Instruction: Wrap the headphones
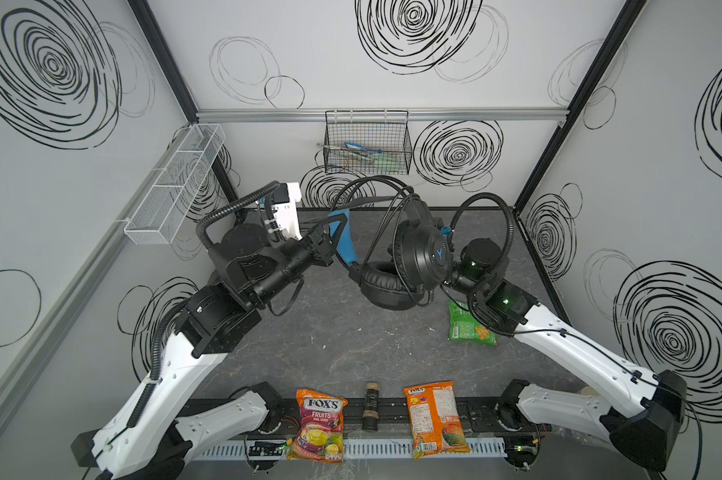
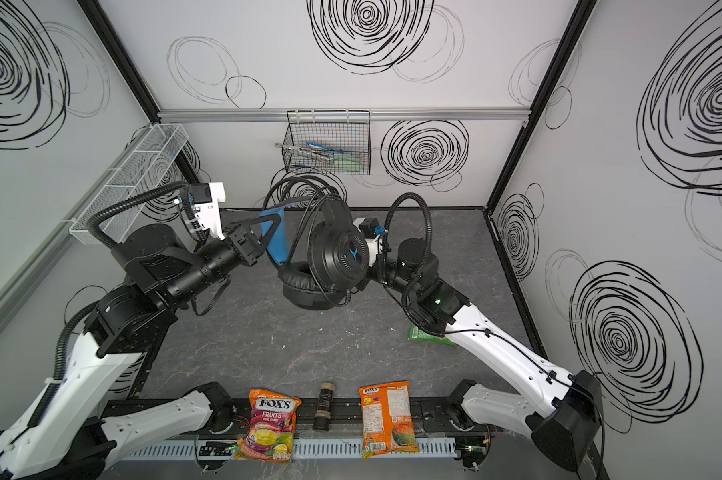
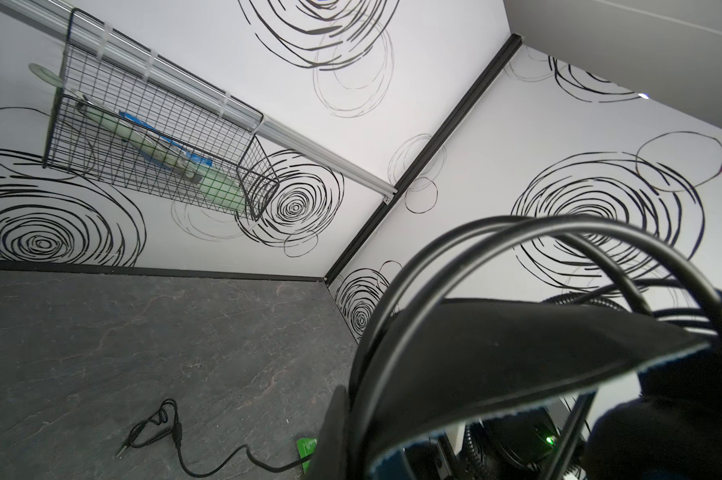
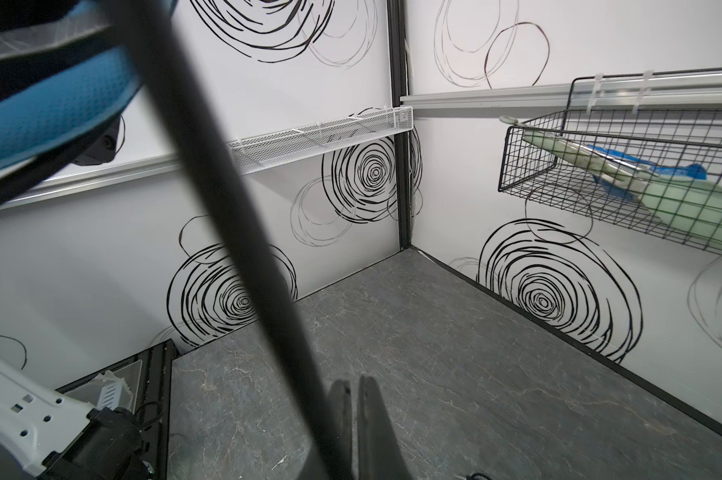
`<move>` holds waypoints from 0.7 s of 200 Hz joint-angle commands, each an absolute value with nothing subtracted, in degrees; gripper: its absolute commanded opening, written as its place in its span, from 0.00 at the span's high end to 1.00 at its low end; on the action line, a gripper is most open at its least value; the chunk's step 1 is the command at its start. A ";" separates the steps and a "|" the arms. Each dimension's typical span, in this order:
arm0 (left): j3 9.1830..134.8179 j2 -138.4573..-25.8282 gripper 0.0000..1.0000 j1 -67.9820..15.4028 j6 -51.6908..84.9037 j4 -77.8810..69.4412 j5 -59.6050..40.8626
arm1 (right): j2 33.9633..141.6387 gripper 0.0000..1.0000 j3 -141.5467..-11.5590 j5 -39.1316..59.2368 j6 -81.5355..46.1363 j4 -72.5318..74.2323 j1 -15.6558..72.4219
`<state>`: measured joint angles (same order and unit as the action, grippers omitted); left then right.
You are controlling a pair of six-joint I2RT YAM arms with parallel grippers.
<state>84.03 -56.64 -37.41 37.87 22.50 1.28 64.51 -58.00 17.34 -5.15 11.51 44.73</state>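
1. the headphones [image 1: 423, 253] are held up over the back middle of the worktop [image 1: 330, 345]. the lower earcup [image 1: 386, 289] hangs low, and i cannot tell whether it touches the surface.
2. the left gripper [image 1: 337, 227] is clamped tight on the blue strap [image 1: 342, 249]. the strap looks soft, so it could slide through the jaws and let the headset drop.
3. the right gripper [image 4: 353, 399] has its jaws almost together. the cable [image 4: 243, 232] runs right past one finger, but i cannot tell whether it is pinched. if it is not, a winding move would carry nothing.
4. cable strands hang loosely across the upper earcup, so slack could let them slip off or tangle.
5. the plug end [image 3: 122, 451] trails on the worktop, and the cable runs up to the green packet [image 1: 471, 332] near the right edge under the right arm. it may snag or drag there.
6. along the front edge sit a fox's candy bag [image 1: 320, 419], a small bottle [image 1: 369, 405] and an orange packet [image 1: 434, 419], well apart from the work.
7. a black wire basket [image 1: 367, 145] hangs on the back wall behind the headset, where a high lift might catch it. a white mesh tray [image 1: 172, 187] is off to the left.
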 commanded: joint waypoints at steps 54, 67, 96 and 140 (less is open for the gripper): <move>88.53 -60.21 1.00 -36.02 51.15 3.54 2.86 | 63.71 0.95 -56.70 17.19 -6.92 12.58 46.76; 87.63 -59.96 1.00 -36.97 51.95 2.87 3.41 | 63.86 0.95 -56.72 17.61 -7.20 13.15 46.76; 86.16 -59.47 1.00 -39.07 52.34 2.17 5.18 | 64.68 0.95 -57.17 19.16 -8.18 13.96 46.76; 86.02 -59.09 1.00 -39.46 52.83 0.64 5.99 | 64.65 0.93 -55.74 21.39 -9.97 16.35 46.61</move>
<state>84.64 -61.52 -39.40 48.01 16.05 4.14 64.40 -57.60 19.11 -7.97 16.60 46.54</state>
